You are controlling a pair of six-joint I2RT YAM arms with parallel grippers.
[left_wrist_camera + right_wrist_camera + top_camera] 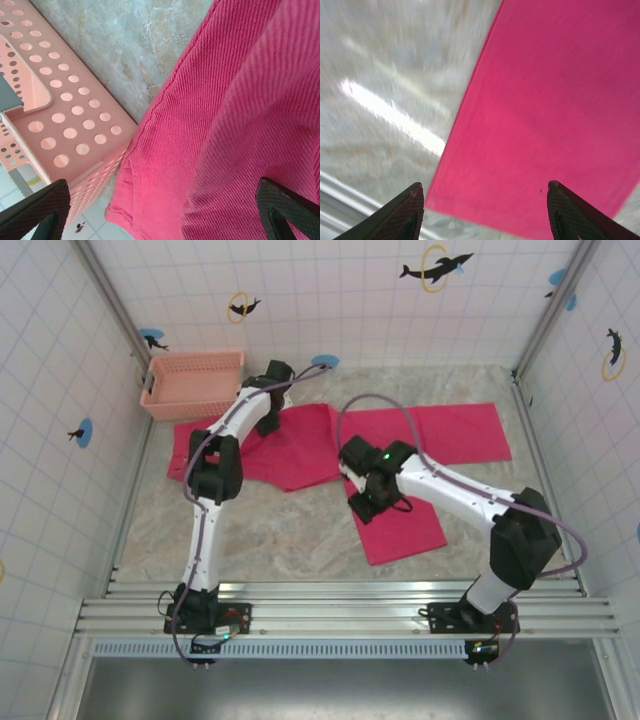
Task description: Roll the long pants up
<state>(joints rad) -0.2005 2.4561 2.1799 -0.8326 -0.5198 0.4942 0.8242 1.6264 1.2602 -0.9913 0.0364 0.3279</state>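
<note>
1. Plainly spread flat over the far half of the marbled table (280,540): long pants (455,432), bright pink-red and unpatterned, with one leg stretched right, the other angled toward the near edge, and the rest lying left.
2. Sits in the far left corner: pale pink perforated basket (195,383), with bare lattice floor showing inside and the pants' left end just beside it.
3. Adds, from the left wrist, ribbed weave and a stitched fold next to the basket's round-holed wall, with left gripper (160,215) spread wide over the cloth, pinching nothing.
4. Adds, from the right wrist, a smooth leg's straight edge against blurred tabletop, with right gripper (483,200) likewise spread, nothing between its fingers.
</note>
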